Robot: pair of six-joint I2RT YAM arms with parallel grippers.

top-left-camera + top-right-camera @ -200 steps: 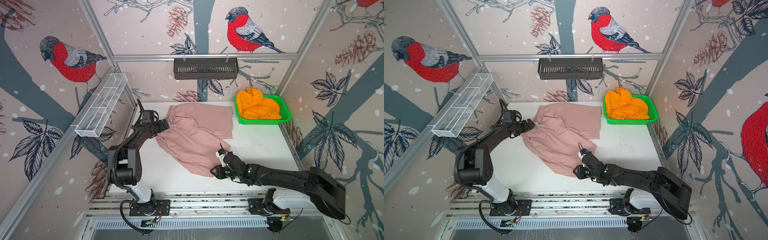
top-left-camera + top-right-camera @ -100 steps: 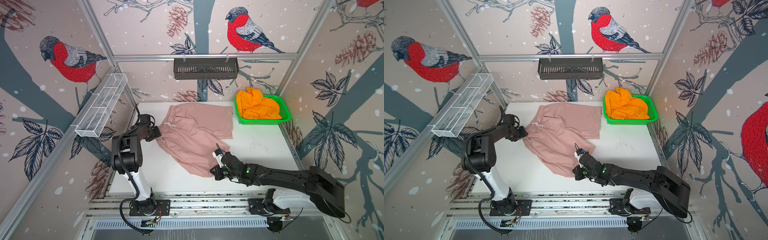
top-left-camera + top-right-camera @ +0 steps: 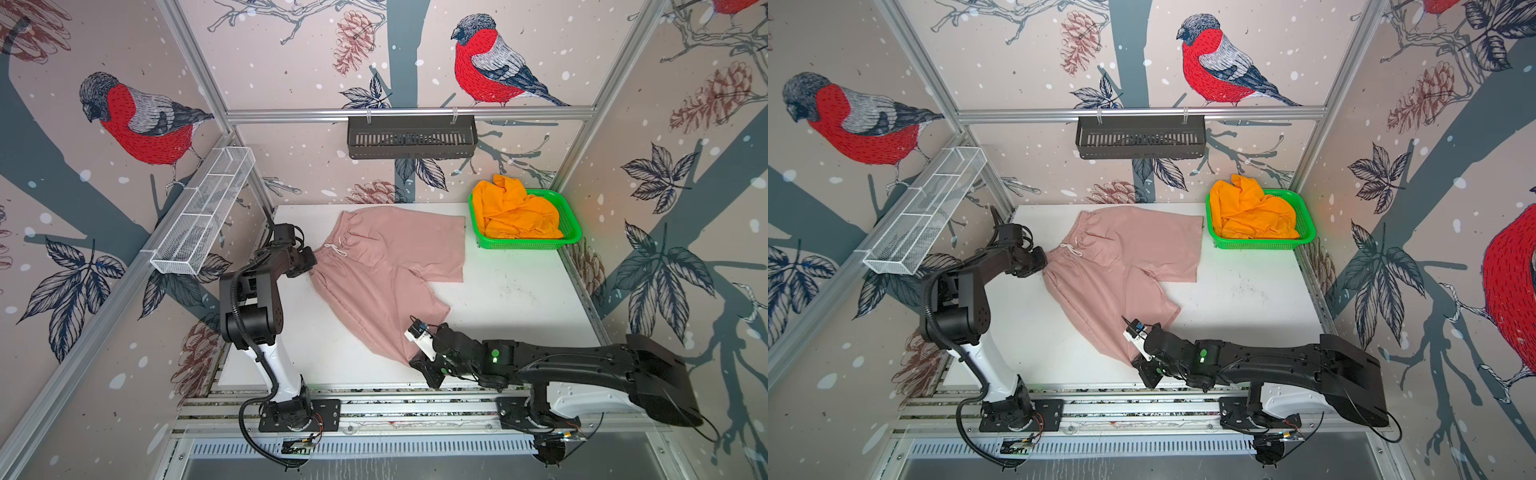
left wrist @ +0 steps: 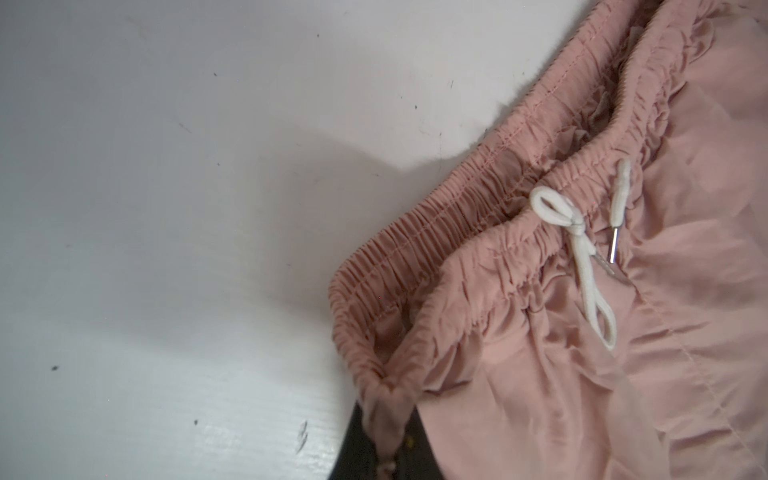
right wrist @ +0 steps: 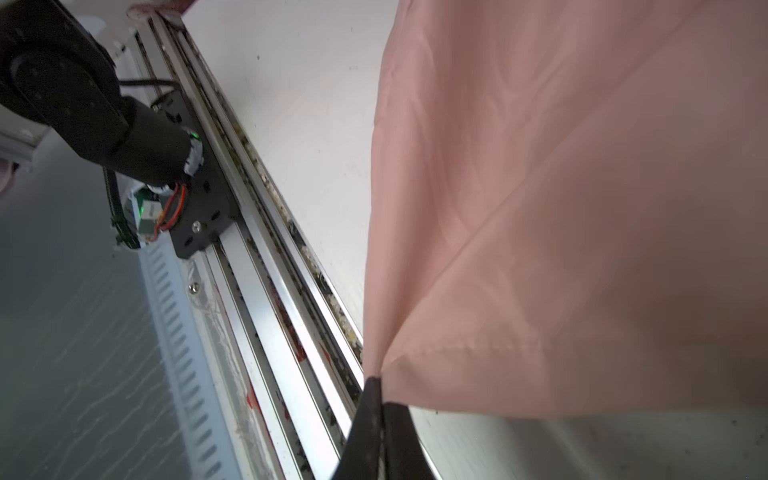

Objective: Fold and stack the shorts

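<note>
Pinching waistband corner of pale dusty-pink cloth shorts (image 3: 386,266), spread on white tabletop (image 3: 511,291), with left gripper (image 3: 311,266); elbow folded high, forearm level. Pinching near leg hem with right gripper (image 5: 380,399), arm stretched low along front edge. Noted bright orange cloth shorts (image 3: 515,212) heaped in green plastic mesh basket (image 3: 528,245), far right corner.

Pale pink shorts (image 5: 582,208), hem corner pinched by the right gripper (image 5: 380,384) with its black jaws closed (creases fan out from the pinch), white table (image 5: 299,104) beneath, aluminium rails (image 5: 266,270) along its near edge, black arm base (image 5: 124,137) bolted to them.
</note>
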